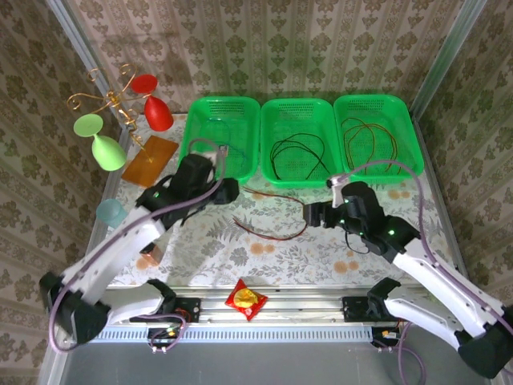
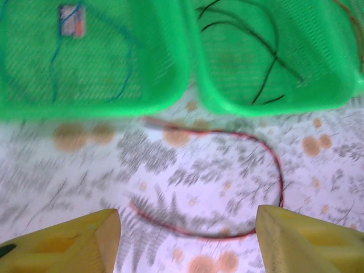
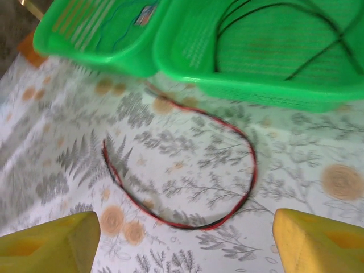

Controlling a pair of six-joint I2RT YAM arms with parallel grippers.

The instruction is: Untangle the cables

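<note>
Sorting nearly done: blue cable (image 2: 54, 74), black cable (image 2: 268, 74), brown cable (image 1: 373, 128) basketed; red cable (image 3: 253, 170) on table (image 1: 200, 241).
Left gripper (image 2: 187, 227) part open, right gripper (image 3: 187, 233) open, both empty.

Three green baskets (image 1: 296, 116), goblets (image 1: 158, 112), snack packet (image 1: 246, 299)

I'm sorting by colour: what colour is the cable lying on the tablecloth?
The cable is red with a black edge; the right wrist view shows it best.
</note>
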